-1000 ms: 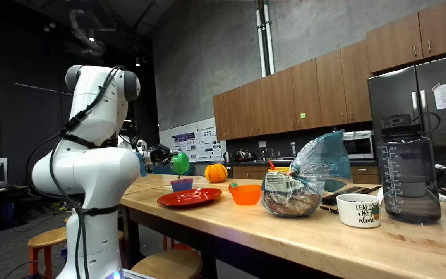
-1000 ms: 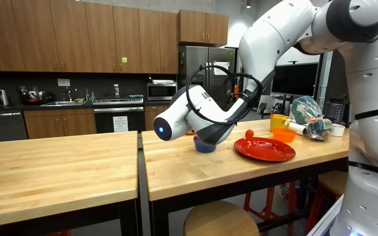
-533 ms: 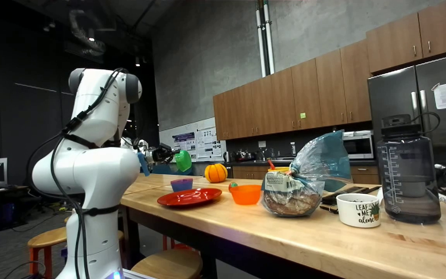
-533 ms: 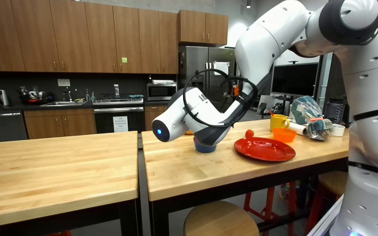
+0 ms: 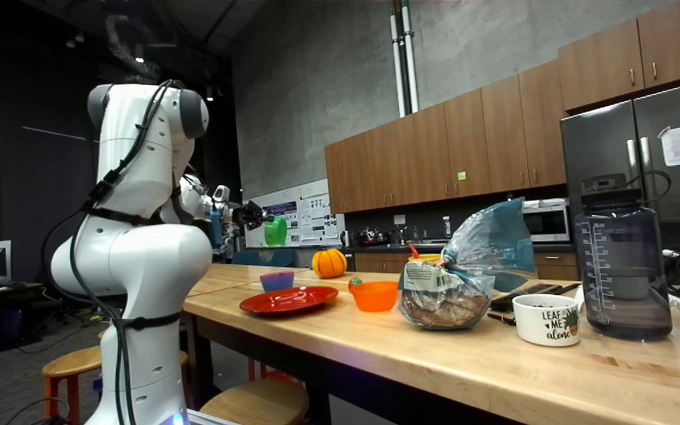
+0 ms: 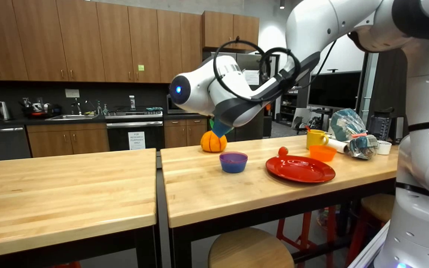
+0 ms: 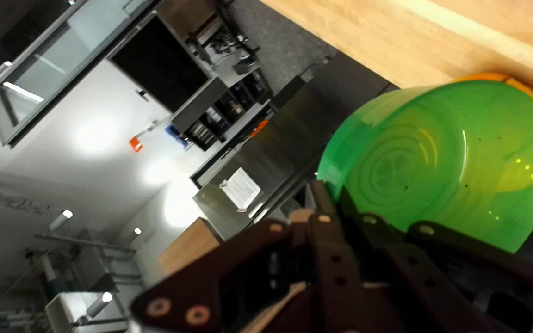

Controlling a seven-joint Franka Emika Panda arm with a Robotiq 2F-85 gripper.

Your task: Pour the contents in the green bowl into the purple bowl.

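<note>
The lime-green bowl (image 5: 275, 231) is held in the air on its side, above and behind the purple bowl (image 5: 277, 281). In the wrist view my gripper (image 7: 333, 192) is shut on the wall of the green bowl (image 7: 400, 162), one finger inside and one outside. The inside of the green bowl shows only a few tiny dark specks. The purple bowl (image 6: 233, 162) stands upright on the table; what lies in it cannot be made out. In that exterior view my arm hides the gripper and most of the green bowl. My gripper (image 5: 267, 217) also shows side-on.
A red plate (image 6: 300, 169) lies beside the purple bowl. An orange pumpkin (image 6: 213, 142) stands behind it. A strawberry (image 6: 283, 151), an orange bowl (image 6: 322, 153), a yellow mug (image 6: 316, 138) and bagged bread (image 5: 449, 301) stand farther along. A gap separates a second table (image 6: 69, 193).
One second ago the green bowl was lower and tipped over the purple bowl, with a thin dark streak between them. The streak is gone; the arm has lifted and the green bowl has turned.
</note>
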